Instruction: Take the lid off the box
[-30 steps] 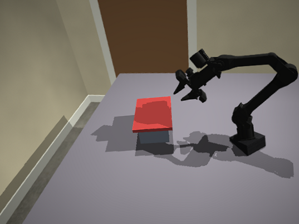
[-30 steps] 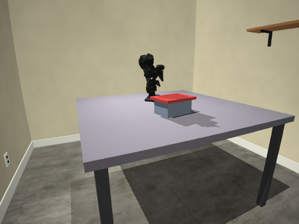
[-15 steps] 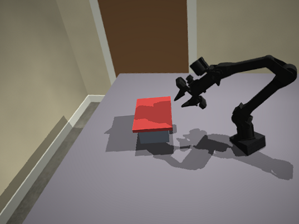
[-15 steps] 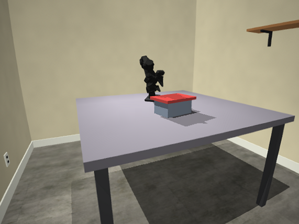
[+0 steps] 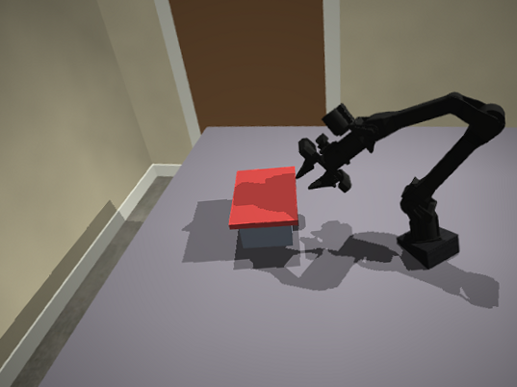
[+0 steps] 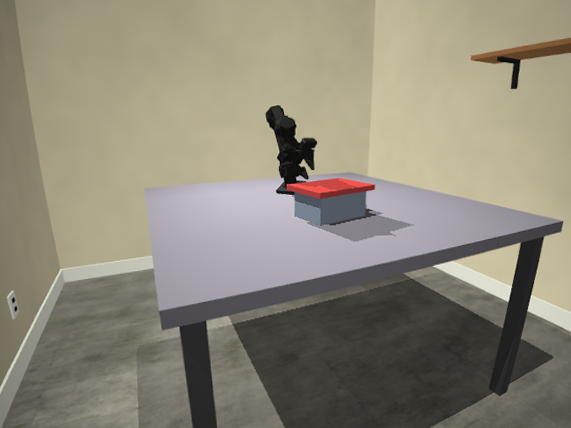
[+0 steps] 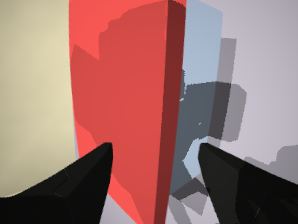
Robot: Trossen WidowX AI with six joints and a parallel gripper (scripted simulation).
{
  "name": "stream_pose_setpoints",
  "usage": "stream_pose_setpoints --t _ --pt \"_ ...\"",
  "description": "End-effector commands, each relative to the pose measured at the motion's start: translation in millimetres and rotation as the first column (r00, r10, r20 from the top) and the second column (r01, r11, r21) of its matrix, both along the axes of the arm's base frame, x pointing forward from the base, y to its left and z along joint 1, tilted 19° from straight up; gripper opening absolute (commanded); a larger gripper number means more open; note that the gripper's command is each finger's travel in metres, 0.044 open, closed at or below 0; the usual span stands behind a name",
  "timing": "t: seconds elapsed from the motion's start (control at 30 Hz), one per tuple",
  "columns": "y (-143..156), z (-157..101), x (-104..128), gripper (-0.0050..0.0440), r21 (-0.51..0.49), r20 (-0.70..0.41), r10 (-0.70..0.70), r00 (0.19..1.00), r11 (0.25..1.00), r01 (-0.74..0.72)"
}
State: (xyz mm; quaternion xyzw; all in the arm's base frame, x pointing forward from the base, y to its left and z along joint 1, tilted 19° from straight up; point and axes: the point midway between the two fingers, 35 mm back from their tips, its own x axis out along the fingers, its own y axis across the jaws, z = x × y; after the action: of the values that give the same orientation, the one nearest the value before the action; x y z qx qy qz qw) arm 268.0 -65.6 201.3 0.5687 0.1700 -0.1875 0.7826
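One red lid (image 5: pixel 264 197) sits on one grey-blue storage box (image 5: pixel 266 236), its rim overhanging the box walls; both lie just ahead of the single gripper (image 5: pixel 311 176), whose two fingers stand about half open, holding nothing, either side of the lid's near edge; bare table (image 5: pixel 173 322) spreads beyond the box; the table's far edge lies behind the arm (image 5: pixel 445 119).

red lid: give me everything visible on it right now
The red lid is a flat, thin, plain matte rectangle, seated level on the grey-blue storage box and overhanging its walls on the sides that show. Arm shadow falls across its top. The gripper sits open just off one edge, its fingers either side of the rim line in the wrist view; not gripping it.
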Motion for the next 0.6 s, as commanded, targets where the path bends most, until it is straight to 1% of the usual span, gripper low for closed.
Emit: stream_pose_setpoints --t 0.0,0.57 --pt "-1 -6 7 0.0235 0.007 -0.007 -0.003 1.000 1.000 0.003" --pt "-3 -18 28 0.0235 0.007 -0.007 -0.003 1.000 1.000 0.003"
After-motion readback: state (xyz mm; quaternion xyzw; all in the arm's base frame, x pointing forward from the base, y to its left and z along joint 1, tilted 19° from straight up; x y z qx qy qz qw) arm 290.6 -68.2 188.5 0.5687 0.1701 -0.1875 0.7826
